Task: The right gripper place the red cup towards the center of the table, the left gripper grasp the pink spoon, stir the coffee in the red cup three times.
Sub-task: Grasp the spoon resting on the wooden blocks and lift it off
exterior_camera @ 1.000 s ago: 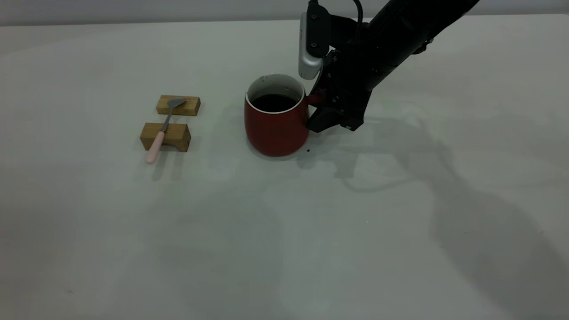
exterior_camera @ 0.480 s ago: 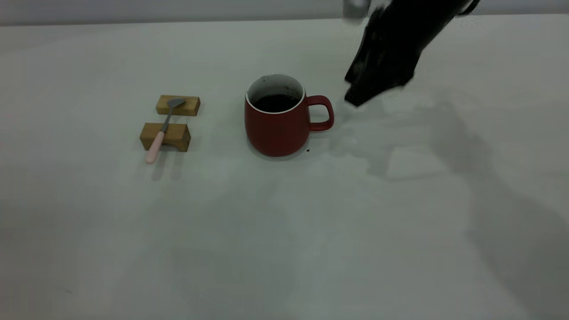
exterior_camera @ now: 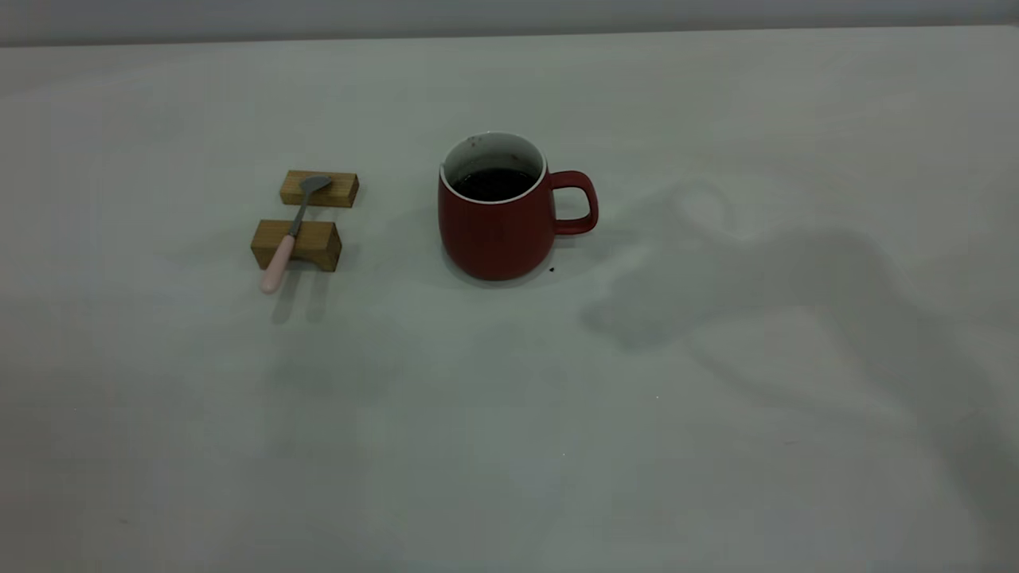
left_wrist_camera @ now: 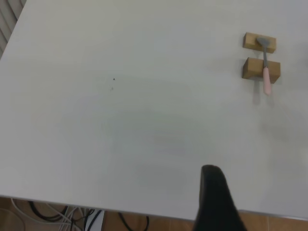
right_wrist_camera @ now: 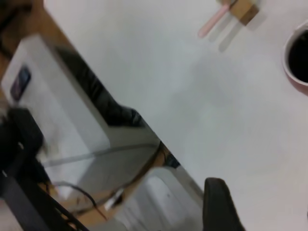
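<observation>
The red cup (exterior_camera: 497, 231) stands upright near the middle of the table (exterior_camera: 509, 414), its handle pointing right and dark coffee (exterior_camera: 493, 184) inside. To its left the pink spoon (exterior_camera: 288, 239) lies across two wooden blocks (exterior_camera: 296, 245). Neither arm appears in the exterior view. My left gripper (left_wrist_camera: 216, 202) hovers by the table's edge, far from the spoon (left_wrist_camera: 265, 79); one black finger shows with nothing beside it. My right gripper (right_wrist_camera: 219, 207) is up and away from the cup (right_wrist_camera: 288, 77), holding nothing.
A broad arm shadow falls on the table right of the cup. Past the table edge the right wrist view shows a white box (right_wrist_camera: 53, 96) and cables. The second block (exterior_camera: 318, 189) carries the spoon's bowl.
My right gripper let go of the cup's handle, rose and drew back to the right until it left the exterior view. The cup stayed where it stood. Spoon and blocks did not move.
</observation>
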### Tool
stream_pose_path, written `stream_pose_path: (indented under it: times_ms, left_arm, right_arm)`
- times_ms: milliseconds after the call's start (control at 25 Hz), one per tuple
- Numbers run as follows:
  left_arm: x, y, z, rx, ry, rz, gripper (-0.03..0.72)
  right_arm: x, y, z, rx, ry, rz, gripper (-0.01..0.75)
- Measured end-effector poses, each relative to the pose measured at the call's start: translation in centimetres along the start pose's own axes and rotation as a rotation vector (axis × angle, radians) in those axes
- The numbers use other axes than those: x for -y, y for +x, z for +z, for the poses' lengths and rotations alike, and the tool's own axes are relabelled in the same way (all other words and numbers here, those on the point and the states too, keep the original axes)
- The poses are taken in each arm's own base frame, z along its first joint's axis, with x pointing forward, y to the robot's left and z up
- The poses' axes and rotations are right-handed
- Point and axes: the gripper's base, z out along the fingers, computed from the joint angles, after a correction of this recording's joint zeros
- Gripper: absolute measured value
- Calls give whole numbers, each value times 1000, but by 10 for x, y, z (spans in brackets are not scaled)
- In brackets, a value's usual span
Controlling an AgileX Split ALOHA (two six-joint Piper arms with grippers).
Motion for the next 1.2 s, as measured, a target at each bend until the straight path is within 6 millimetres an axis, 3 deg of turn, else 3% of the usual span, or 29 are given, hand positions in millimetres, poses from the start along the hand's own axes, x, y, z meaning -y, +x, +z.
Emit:
stream_pose_path:
  times_ms: [200,320,520,680,1000,1080,1200]
  left_arm:
    - [0,0,0,0,0,0,529]
    - [0,0,0,0,0,0,529]
    - [0,0,0,0,0,0,529]
    - [0,0,0,0,0,0,529]
    - [0,0,0,0,0,0,529]
    - [0,0,0,0,0,0,529]
    - [0,0,0,0,0,0,529]
  right_arm:
    - [-42,20,-59,56,177,194,474]
    - [-59,57,-83,63,321,284,474]
    - [-77,134,-104,54,526,337,474]
    - [-87,190,-107,68,612,325,474]
    - [-88,280,-84,124,671,284,474]
    - [-89,297,-80,165,691,262,474]
    - [-95,306,-86,312,715,214,474]
